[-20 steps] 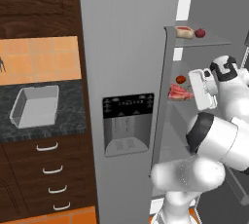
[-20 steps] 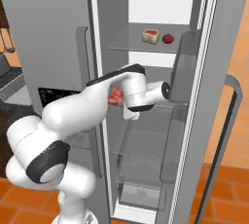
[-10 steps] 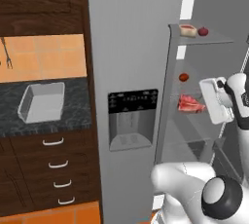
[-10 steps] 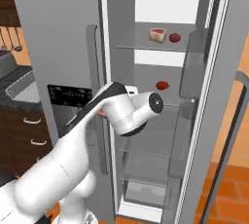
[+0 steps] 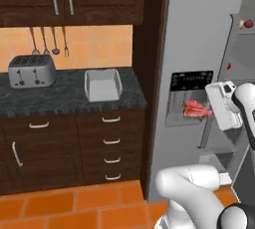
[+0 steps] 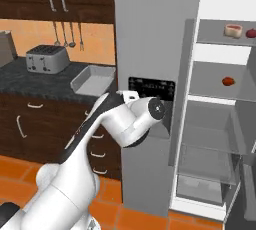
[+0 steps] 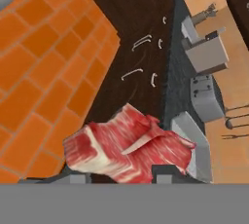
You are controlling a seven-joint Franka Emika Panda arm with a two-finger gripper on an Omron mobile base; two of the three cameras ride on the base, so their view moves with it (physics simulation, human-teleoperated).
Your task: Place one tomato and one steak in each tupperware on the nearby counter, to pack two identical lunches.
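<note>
**A:** While the hand view is looking down past the gripper (image 7: 121, 181), the steak (image 7: 127, 151) is sitting right up front in it, red and marbled, with the dark fingertips (image 7: 168, 173) poking up at its lower edge. So the fingers are clamping the steak, as far as I'm seeing it. Behind the meat the camera is catching orange floor tiles (image 7: 44, 67), then the dark drawers (image 7: 141, 43) with silver handles, then one tupperware (image 7: 192, 145) tucked just beyond the steak.

**B:** Yep, and the left base view is giving what that one isn't: the steak (image 5: 197, 108) is hanging in mid-air in front of the fridge door (image 5: 199, 49), at the dispenser panel (image 5: 191, 98), held out leftward by the white hand (image 5: 222, 104). The elbow is bending low at the bottom right, with the forearm rising along the right edge.

**A:** The right base view is hiding the meat behind the arm's bulky joint (image 6: 145, 119), but it's showing the open fridge with a tomato (image 6: 228, 81) on a middle shelf and more food on the top shelf (image 6: 227, 41).

**B:** The tupperware (image 5: 103, 84) is sitting empty on the counter (image 5: 60, 96), well apart from the steak, with the silver toaster (image 5: 32, 70) further left and utensils (image 5: 47, 41) hanging on the back wall.
</note>
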